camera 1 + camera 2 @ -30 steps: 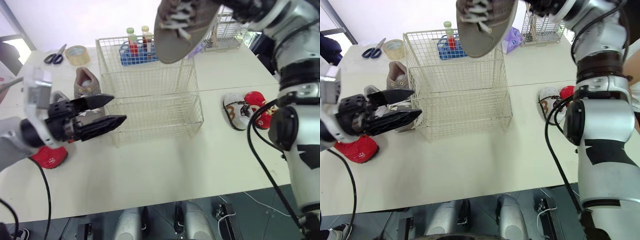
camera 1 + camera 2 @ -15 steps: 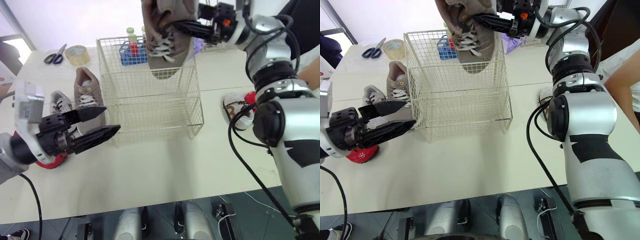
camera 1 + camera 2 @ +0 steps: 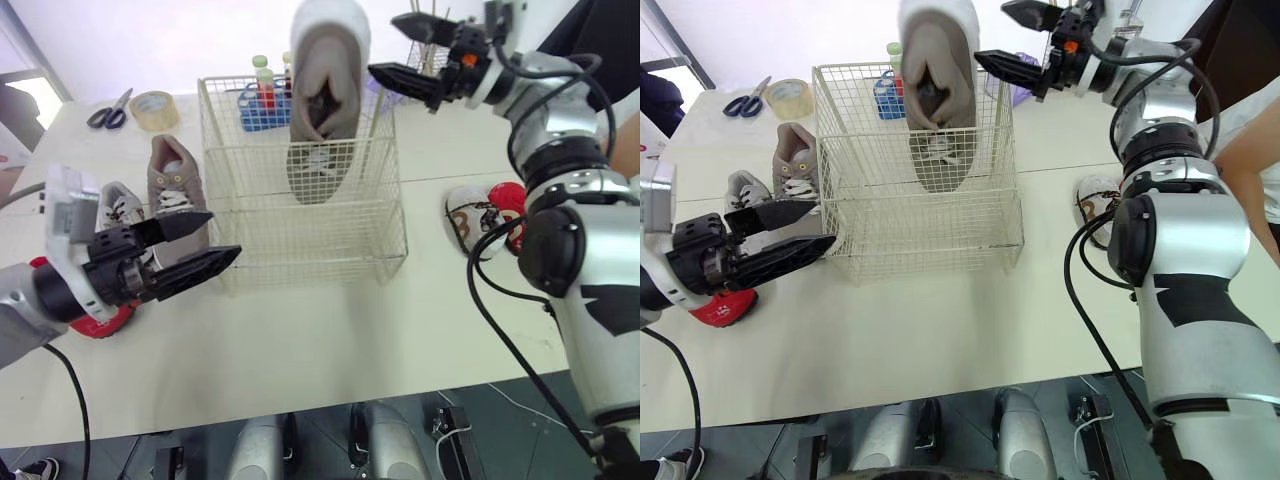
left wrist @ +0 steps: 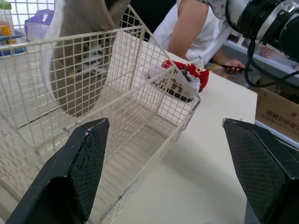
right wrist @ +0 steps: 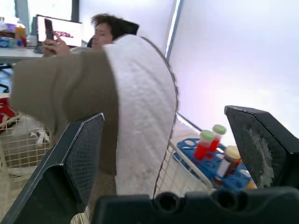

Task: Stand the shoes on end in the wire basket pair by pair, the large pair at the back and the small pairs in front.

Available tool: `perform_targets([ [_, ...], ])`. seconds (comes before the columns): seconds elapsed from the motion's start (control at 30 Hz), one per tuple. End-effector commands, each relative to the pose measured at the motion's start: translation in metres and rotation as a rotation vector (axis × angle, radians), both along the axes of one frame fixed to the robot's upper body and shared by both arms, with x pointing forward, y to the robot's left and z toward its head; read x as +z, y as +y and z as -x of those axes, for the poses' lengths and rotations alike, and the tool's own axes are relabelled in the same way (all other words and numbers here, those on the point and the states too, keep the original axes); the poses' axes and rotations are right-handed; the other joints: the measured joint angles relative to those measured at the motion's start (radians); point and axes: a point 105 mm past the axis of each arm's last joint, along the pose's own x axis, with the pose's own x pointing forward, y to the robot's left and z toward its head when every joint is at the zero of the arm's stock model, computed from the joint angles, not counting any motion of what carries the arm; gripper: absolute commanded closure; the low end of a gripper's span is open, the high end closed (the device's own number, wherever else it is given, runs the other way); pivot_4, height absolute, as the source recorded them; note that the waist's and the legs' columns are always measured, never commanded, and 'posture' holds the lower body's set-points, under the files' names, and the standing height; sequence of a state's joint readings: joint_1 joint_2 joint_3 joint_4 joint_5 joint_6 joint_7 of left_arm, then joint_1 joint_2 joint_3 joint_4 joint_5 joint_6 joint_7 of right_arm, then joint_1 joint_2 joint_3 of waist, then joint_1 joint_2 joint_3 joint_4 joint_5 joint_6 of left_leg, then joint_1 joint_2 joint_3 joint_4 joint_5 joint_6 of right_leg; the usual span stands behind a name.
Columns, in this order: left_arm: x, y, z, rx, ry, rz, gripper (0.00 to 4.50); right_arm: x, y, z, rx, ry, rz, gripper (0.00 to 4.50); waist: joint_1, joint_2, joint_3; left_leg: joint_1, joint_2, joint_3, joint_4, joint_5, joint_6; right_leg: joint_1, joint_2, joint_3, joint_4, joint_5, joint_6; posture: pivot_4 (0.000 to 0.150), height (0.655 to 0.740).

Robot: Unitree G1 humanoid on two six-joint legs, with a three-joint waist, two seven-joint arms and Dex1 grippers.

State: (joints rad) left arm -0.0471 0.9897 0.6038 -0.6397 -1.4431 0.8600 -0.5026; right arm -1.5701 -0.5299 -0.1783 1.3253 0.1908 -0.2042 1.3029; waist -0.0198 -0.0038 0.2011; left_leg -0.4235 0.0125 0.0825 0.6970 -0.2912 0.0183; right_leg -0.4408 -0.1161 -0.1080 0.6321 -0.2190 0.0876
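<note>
Standing toe-down in the wire basket [image 3: 300,225], toward its back wall: one large grey shoe [image 3: 325,100], heel well above the basket's rim, nothing gripping it. Right pincer [image 3: 385,45] hangs above the basket's right rim, just beside that heel, fingers spread, not touching. Left pincer [image 3: 222,234] sits near the basket's front left corner, also spread, holding nothing. Left of the basket on the worktop [image 3: 330,330]: second grey shoe [image 3: 175,185], small white shoe [image 3: 118,205], red shoe [image 3: 100,315]. Right of the basket: patterned white shoe [image 3: 468,222] touching a red-and-white shoe [image 3: 517,215]. Behind the basket: blue bottle rack [image 3: 262,103]; left of the basket, toward the back of the worktop: tape roll [image 3: 155,108], scissors [image 3: 110,110]
</note>
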Motion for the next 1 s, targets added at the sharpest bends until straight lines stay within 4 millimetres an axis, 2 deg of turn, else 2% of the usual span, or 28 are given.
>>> perform_targets([
  [0.03, 0.005, 0.0, -0.004, -0.003, -0.037, 0.005, 0.47, 0.028, -0.003, 0.012, 0.021, -0.11, -0.05, 0.04, 0.0, 0.0, 0.0, 0.0, 0.0, 0.0, 0.0, 0.0, 0.0, 0.0, 0.0, 0.0, 0.0, 0.0, 0.0, 0.15, 0.74],
  [0.3, 0.006, 0.002, -0.009, 0.029, -0.06, 0.017, 0.47, 0.021, -0.002, 0.018, 0.021, -0.146, -0.087, 0.04, 0.004, 0.0, 0.0, 0.0, 0.0, 0.0, 0.0, 0.0, 0.0, 0.001, 0.0, 0.0, 0.0, 0.0, 0.0, 0.15, 0.74],
  [0.4, 0.016, 0.011, -0.011, 0.057, -0.078, 0.056, 0.47, 0.032, -0.011, 0.026, -0.015, -0.188, -0.122, 0.04, 0.006, 0.0, 0.0, 0.0, 0.0, 0.0, 0.001, 0.0, 0.0, 0.001, 0.0, 0.0, 0.001, 0.0, 0.0, 0.15, 0.74],
  [0.47, 0.023, 0.021, -0.015, 0.091, -0.085, 0.072, 0.47, 0.044, -0.017, 0.034, -0.035, -0.226, -0.135, 0.04, 0.006, 0.0, 0.0, 0.0, 0.0, -0.001, 0.001, 0.0, 0.0, 0.001, 0.0, 0.0, 0.001, 0.0, 0.0, 0.15, 0.74],
  [0.5, 0.026, 0.028, -0.017, 0.107, -0.08, 0.088, 0.23, 0.052, -0.021, 0.039, -0.048, -0.251, -0.139, 0.0, 0.006, 0.0, 0.0, 0.0, 0.0, 0.0, 0.001, 0.0, 0.0, 0.0, 0.0, 0.0, 0.001, 0.0, 0.0, 0.15, 0.74],
  [0.6, 0.041, 0.051, -0.024, 0.169, -0.094, 0.127, 0.23, 0.073, -0.029, 0.053, -0.075, -0.339, -0.126, 0.0, 0.006, 0.0, 0.0, 0.0, 0.0, 0.0, 0.001, 0.0, 0.0, 0.0, 0.0, 0.0, 0.0, 0.0, 0.0, 0.15, 0.74],
  [0.7, 0.05, 0.082, -0.035, 0.313, -0.132, 0.114, 0.23, 0.097, -0.024, 0.071, -0.052, -0.42, -0.153, 0.0, 0.003, 0.0, 0.0, 0.0, 0.0, 0.0, 0.0, 0.0, 0.0, 0.0, 0.0, 0.0, 0.0, 0.0, 0.0, 0.15, 0.74],
  [0.77, 0.054, 0.107, -0.044, 0.445, -0.145, 0.098, 0.23, 0.11, -0.014, 0.084, 0.022, -0.414, -0.195, 0.0, 0.0, 0.0, 0.0, 0.001, 0.0, 0.001, -0.001, 0.0, 0.0, 0.0, 0.0, 0.0, 0.0, 0.0, 0.0, 0.15, 0.74],
  [0.83, 0.049, 0.149, -0.06, 0.664, -0.093, 0.045, 0.23, 0.1, 0.02, 0.113, 0.267, -0.308, -0.109, 0.0, 0.0, 0.0, 0.0, 0.001, 0.001, 0.001, -0.001, 0.0, 0.0, 0.0, 0.001, 0.0, 0.0, 0.0, 0.0, 0.15, 0.74],
  [0.87, 0.046, 0.161, -0.063, 0.682, -0.058, 0.051, 0.23, 0.088, 0.036, 0.126, 0.367, -0.268, -0.042, 0.0, 0.0, 0.0, 0.0, 0.001, 0.001, 0.0, -0.001, 0.0, 0.0, 0.0, 0.002, 0.0, 0.001, 0.0, 0.0, 0.15, 0.74],
  [0.93, 0.039, 0.171, -0.067, 0.638, 0.011, 0.103, 0.23, 0.058, 0.054, 0.148, 0.534, -0.184, 0.098, 0.0, 0.001, 0.0, -0.001, 0.002, 0.002, 0.001, -0.002, 0.0, -0.001, 0.0, 0.003, 0.0, 0.001, 0.0, 0.0, 0.15, 0.74],
  [1.0, 0.034, 0.174, -0.072, 0.596, 0.062, 0.152, 0.23, 0.037, 0.06, 0.159, 0.635, -0.102, 0.182, 0.0, 0.006, -0.001, -0.002, 0.002, 0.002, 0.001, -0.003, 0.0, 0.0, 0.001, 0.003, 0.0, 0.001, 0.0, 0.0, 0.15, 0.74],
])
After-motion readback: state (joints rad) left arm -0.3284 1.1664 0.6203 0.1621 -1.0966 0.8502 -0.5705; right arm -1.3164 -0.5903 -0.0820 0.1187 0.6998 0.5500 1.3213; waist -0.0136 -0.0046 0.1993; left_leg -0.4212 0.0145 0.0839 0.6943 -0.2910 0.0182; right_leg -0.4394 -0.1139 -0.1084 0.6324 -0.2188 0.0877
